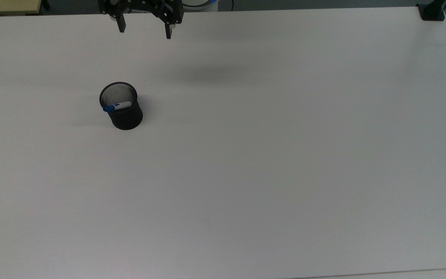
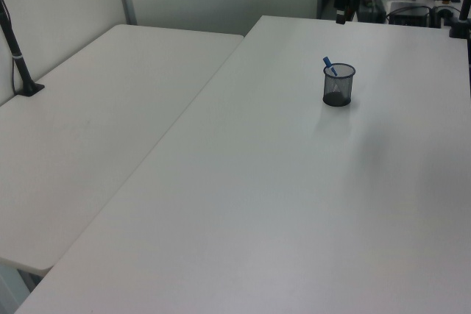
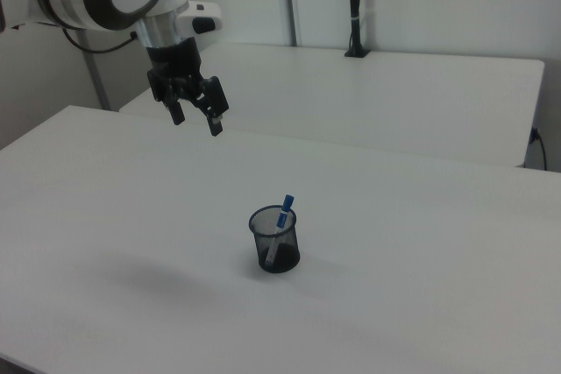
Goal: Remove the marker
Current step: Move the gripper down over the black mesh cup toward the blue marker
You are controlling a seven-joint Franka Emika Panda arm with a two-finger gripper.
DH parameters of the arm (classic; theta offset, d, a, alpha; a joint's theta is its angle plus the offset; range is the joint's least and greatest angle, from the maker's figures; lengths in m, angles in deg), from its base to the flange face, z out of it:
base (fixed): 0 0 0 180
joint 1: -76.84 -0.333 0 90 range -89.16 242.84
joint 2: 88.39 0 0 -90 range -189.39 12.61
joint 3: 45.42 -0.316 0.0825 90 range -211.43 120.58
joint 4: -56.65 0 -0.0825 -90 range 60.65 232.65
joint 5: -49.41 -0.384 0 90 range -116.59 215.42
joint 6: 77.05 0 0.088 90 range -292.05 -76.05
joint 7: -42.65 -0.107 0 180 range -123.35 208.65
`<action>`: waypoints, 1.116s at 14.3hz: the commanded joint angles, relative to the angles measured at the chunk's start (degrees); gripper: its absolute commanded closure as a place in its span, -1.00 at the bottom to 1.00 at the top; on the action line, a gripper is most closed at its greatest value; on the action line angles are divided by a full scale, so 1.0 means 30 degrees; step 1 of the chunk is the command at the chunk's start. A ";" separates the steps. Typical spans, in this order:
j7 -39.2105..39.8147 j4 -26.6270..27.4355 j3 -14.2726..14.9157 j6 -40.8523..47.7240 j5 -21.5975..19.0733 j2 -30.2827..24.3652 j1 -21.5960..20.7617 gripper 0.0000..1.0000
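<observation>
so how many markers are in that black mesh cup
1. A slim white-barrelled marker with a blue cap stands tilted in the black mesh cup on the white table, cap end poking above the rim. The mesh shows no second one inside.

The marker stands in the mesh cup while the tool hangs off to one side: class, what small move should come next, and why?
Probably carry the tool sideways until it is above the marker. The tool is open, high over the table and well apart from the mesh cup. The marker's blue cap leans on the rim and sticks out, so it looks graspable from above.
</observation>
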 commanded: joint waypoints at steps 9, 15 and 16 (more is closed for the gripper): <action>0.6952 -0.0028 0.0356 0.0514 0.0106 -0.0022 0.1243 -1.00; 0.6784 0.1465 0.0356 -0.1736 0.0634 0.0505 0.3294 -1.00; 0.6174 0.1757 0.0385 -0.2554 0.0634 0.0564 0.3528 -1.00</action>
